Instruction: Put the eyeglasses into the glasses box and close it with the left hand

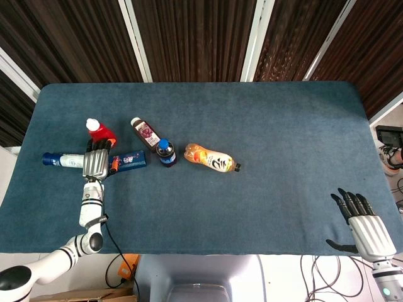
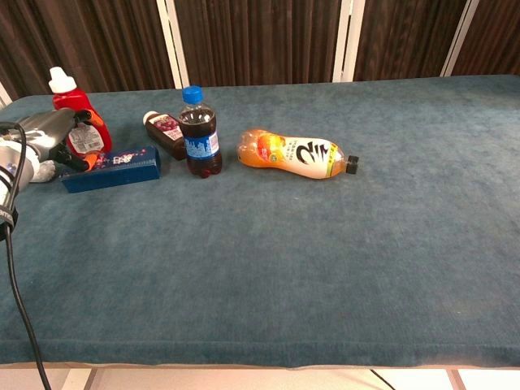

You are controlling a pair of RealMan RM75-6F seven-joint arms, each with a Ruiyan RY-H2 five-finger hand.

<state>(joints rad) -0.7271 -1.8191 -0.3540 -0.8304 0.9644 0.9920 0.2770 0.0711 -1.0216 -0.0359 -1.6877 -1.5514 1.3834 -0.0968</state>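
Since the blue glasses box (image 2: pixel 111 167) lies lid-down at the far left of the surface (image 1: pixel 264 126) and looks closed, I judge it a light, stiff, slick shell best pressed flat on its lid, where my left robot hand (image 1: pixel 96 163) rests at its left end; I cannot tell its finger state, nor see eyeglasses. A red bottle (image 2: pixel 75 118), white tube (image 1: pixel 62 160) and cola bottle (image 2: pixel 199 132) crowd it, while my right robot hand (image 1: pixel 360 220) hangs spread, well apart.
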